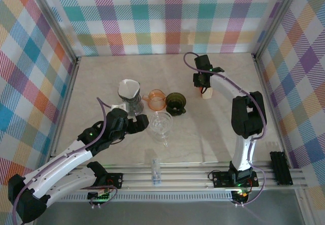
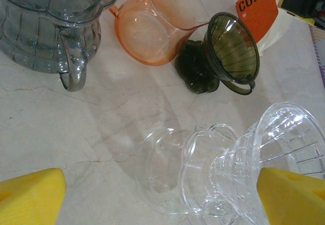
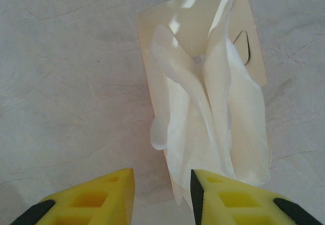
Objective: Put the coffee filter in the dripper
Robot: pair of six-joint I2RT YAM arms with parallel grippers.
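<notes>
on the table [image 1: 218, 133] — four drippers [image 1: 161, 123], one filter pack [image 1: 206, 94]

Grey dripper [image 2: 51, 27] cut off top edge; coffee pkg [image 2: 259, 6] partly out of frame.

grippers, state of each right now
Left gripper: wide open, empty, near the clear ribbed dripper.
Right gripper: narrowly open at the white paper coffee filter edge.
</notes>
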